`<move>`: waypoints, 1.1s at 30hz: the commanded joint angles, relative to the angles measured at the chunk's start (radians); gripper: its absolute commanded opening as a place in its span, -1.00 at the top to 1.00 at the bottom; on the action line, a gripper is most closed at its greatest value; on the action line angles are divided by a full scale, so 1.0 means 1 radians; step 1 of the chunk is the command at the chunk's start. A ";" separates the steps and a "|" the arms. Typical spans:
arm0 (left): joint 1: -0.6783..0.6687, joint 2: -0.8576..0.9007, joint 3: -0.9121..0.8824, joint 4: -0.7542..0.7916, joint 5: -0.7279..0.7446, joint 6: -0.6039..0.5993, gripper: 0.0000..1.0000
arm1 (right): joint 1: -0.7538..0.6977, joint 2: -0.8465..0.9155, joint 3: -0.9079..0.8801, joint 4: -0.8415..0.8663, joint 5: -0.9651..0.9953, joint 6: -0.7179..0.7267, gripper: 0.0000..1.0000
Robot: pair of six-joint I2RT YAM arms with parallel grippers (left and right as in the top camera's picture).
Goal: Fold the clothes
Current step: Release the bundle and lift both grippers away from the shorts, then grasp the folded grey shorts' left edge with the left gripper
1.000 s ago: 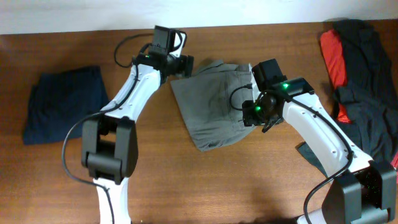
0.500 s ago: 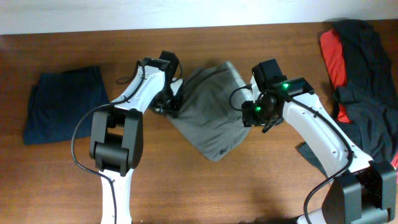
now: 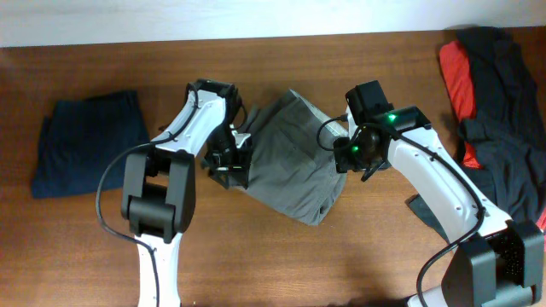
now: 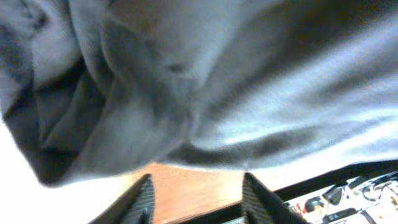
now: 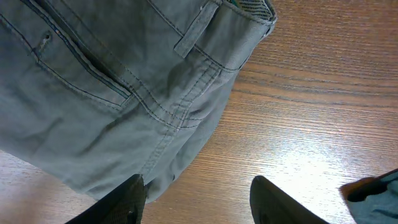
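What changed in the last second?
The left gripper swept from the far edge of the grey-khaki cotton shorts toward the robot, jaws now apart; the shorts turned and slid with it. Right gripper, folded navy-blue garment and black-and-red clothes pile stayed put.

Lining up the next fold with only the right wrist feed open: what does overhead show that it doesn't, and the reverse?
Only overhead: nearly the whole outline of the shorts, a folded navy garment far left, a black and red pile far right. Only right wrist: the belt loop, pocket stitching and waistband corner up close. Both: the grey shorts lying on the wooden table.
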 commanded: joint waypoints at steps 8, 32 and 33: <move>0.000 -0.209 -0.004 0.316 -0.007 0.204 -0.98 | -0.007 -0.014 0.017 0.000 0.020 -0.010 -0.18; 0.009 0.071 -0.005 0.554 0.246 0.326 -0.79 | -0.007 -0.013 0.017 0.000 0.015 -0.010 -0.18; 0.006 0.072 -0.005 0.552 0.272 0.326 -0.57 | -0.007 -0.013 0.017 0.000 0.015 -0.009 -0.18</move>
